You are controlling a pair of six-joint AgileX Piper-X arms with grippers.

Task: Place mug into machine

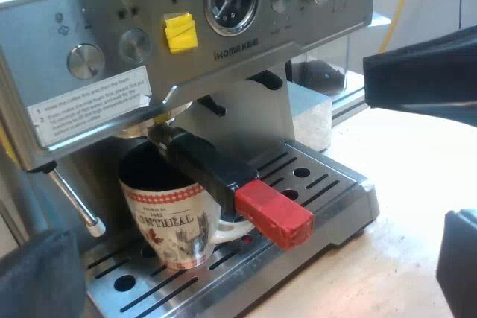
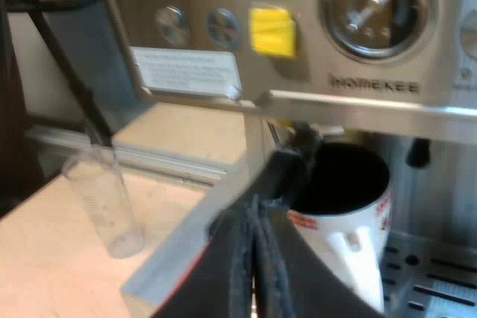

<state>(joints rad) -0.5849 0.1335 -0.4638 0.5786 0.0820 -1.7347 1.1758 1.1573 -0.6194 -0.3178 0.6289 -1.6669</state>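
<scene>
Ceramic mug (image 1: 175, 221), on the drip tray (image 1: 328, 184) under the holder (image 1: 216, 173) just ahead of my right gripper (image 2: 256, 217) (fingers pressed together) and my left gripper (image 1: 417, 169) (fingers apart, empty): judged rigid, glaze-slick, breakable; grasp across its rim or handle.

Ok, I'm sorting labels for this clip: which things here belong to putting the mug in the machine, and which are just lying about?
Part of the job:
- mug, standing on the drip tray
- espresso machine

Just about:
- measuring glass, standing apart from the machine
- holder handle, locked in above the mug
</scene>
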